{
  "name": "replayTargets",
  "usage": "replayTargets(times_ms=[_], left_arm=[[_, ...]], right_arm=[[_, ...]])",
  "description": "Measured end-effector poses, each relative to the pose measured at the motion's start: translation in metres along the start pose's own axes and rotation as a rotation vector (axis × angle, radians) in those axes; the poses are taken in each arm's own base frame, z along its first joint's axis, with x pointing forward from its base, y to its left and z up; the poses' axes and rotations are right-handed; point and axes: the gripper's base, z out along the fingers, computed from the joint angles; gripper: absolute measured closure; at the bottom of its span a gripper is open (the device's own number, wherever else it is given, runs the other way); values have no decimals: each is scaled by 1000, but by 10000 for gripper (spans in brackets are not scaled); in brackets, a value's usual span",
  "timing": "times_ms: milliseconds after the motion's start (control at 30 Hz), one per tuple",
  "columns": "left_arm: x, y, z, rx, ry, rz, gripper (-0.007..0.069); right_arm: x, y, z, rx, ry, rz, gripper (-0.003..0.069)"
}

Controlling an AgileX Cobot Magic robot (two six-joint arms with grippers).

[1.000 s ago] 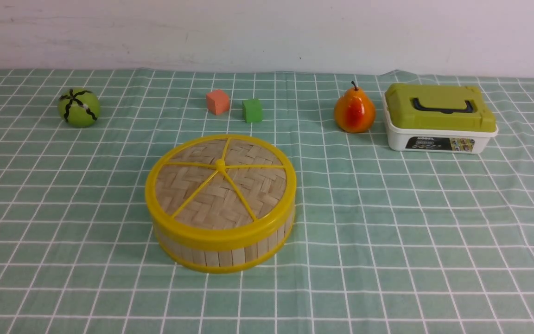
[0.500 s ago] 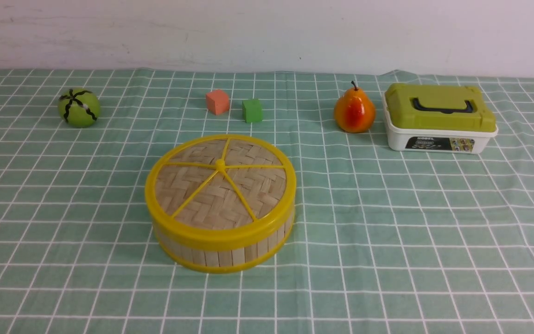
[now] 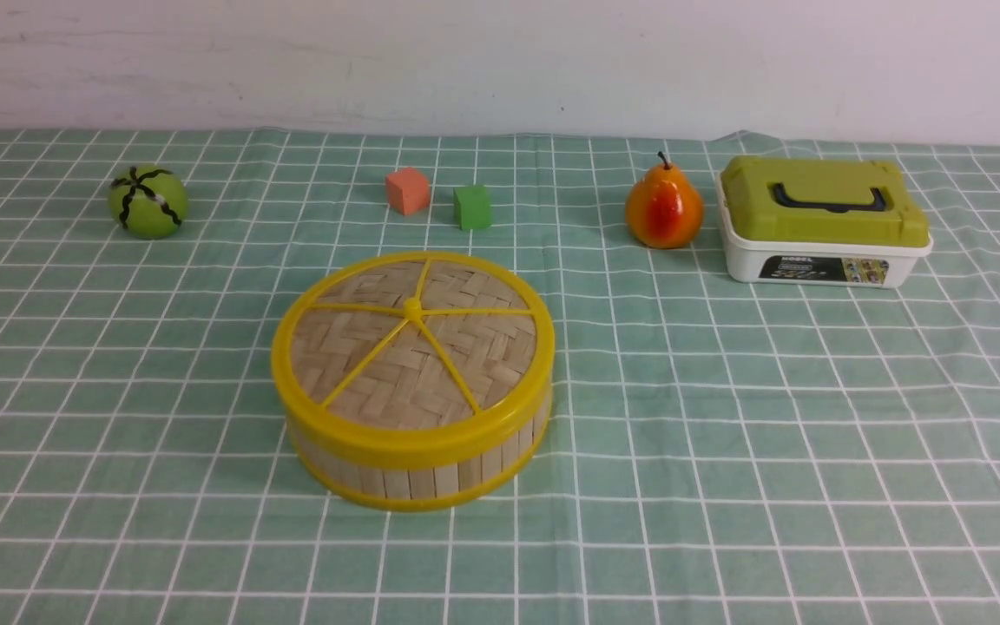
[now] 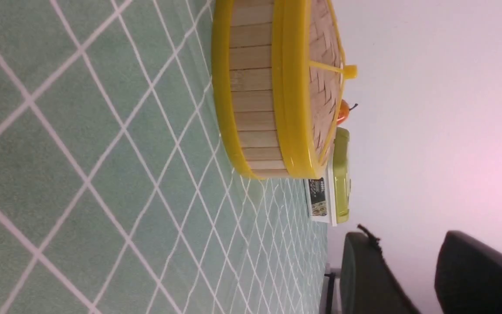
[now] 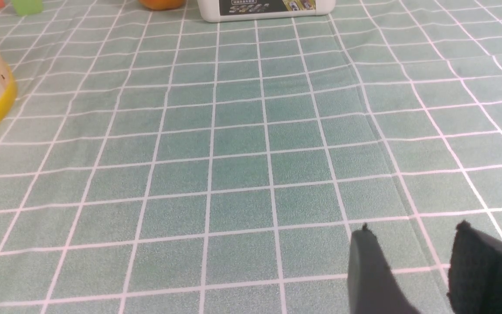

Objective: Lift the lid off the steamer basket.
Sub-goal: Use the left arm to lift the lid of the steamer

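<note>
The round woven-bamboo, yellow-rimmed lid sits flush on the bamboo-slat steamer basket mid-cloth, and with the left gripper and right gripper both spread, empty and well apart from it, the best approach is probably to pinch its centre knob squarely and lift straight up.

The left gripper shows only at the edge of its wrist view, as two dark fingers. They stand well apart, with open space between them. The right gripper appears the same way in its own wrist view. Its two dark fingers are spread wide, the tips about level with each other.
</note>
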Motion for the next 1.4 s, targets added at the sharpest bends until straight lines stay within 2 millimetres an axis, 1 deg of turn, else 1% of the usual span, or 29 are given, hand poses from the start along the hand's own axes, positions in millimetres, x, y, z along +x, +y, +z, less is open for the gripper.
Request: replayTargets(times_ms=[133, 267, 300, 367, 400, 467, 500, 533, 567, 600, 633, 667, 700, 733, 767, 800, 833, 900, 933, 967, 1067, 1100, 1133, 1167, 1200, 1233, 1300, 1400], left_arm=[[-4, -4, 0, 41, -43, 0, 386], [-14, -14, -2, 152, -155, -19, 386], [-15, -14, -2, 157, -161, -17, 386], [-21, -20, -5, 222, -239, 5, 393], [-23, -22, -6, 238, -261, 30, 409], [-23, -37, -11, 265, -278, 147, 471], [-23, -39, -11, 265, -276, 160, 488], [-23, -57, -15, 260, -271, 272, 553], [-22, -69, -15, 243, -254, 327, 592], [-22, -85, -16, 233, -241, 383, 628], [-22, -106, -11, 176, -196, 470, 637], [-23, -116, -3, 118, -156, 525, 637], [-23, -122, 0, 96, -136, 549, 637], [-24, -137, 7, 52, -84, 598, 637], [-25, -143, 17, -8, -36, 644, 637], [-27, -161, 42, -155, 126, 748, 637], [-29, -174, 53, -205, 189, 797, 637], [-38, -190, 87, -360, 352, 892, 637], [-40, -189, 95, -394, 377, 901, 637], [-48, -200, 118, -491, 467, 936, 637], [-59, -210, 153, -611, 579, 941, 637], [-61, -211, 163, -636, 603, 927, 637], [-63, -216, 174, -650, 625, 901, 637], [-63, -217, 176, -649, 624, 898, 637], [-64, -221, 184, -646, 635, 879, 637], [-64, -228, 196, -633, 662, 855, 637], [-60, -230, 214, -631, 698, 851, 637], [-45, -227, 253, -666, 741, 889, 637]], right_arm=[[0, 0, 0, 0, 0, 0, 418], [0, 0, 0, 0, 0, 0, 418], [0, 0, 0, 0, 0, 0, 418], [0, 0, 0, 0, 0, 0, 418], [0, 0, 0, 0, 0, 0, 418], [0, 0, 0, 0, 0, 0, 418], [0, 0, 0, 0, 0, 0, 418], [0, 0, 0, 0, 0, 0, 418], [0, 0, 0, 0, 0, 0, 418], [0, 0, 0, 0, 0, 0, 418], [0, 0, 0, 0, 0, 0, 418], [0, 0, 0, 0, 0, 0, 418], [0, 0, 0, 0, 0, 0, 418], [0, 0, 0, 0, 0, 0, 418], [0, 0, 0, 0, 0, 0, 418], [0, 0, 0, 0, 0, 0, 418], [0, 0, 0, 0, 0, 0, 418], [0, 0, 0, 0, 0, 0, 418], [0, 0, 0, 0, 0, 0, 418], [0, 0, 0, 0, 0, 0, 418], [0, 0, 0, 0, 0, 0, 418], [0, 0, 0, 0, 0, 0, 418], [0, 0, 0, 0, 0, 0, 418], [0, 0, 0, 0, 0, 0, 418], [0, 0, 0, 0, 0, 0, 418], [0, 0, 0, 0, 0, 0, 418], [0, 0, 0, 0, 0, 0, 418], [0, 0, 0, 0, 0, 0, 418]])
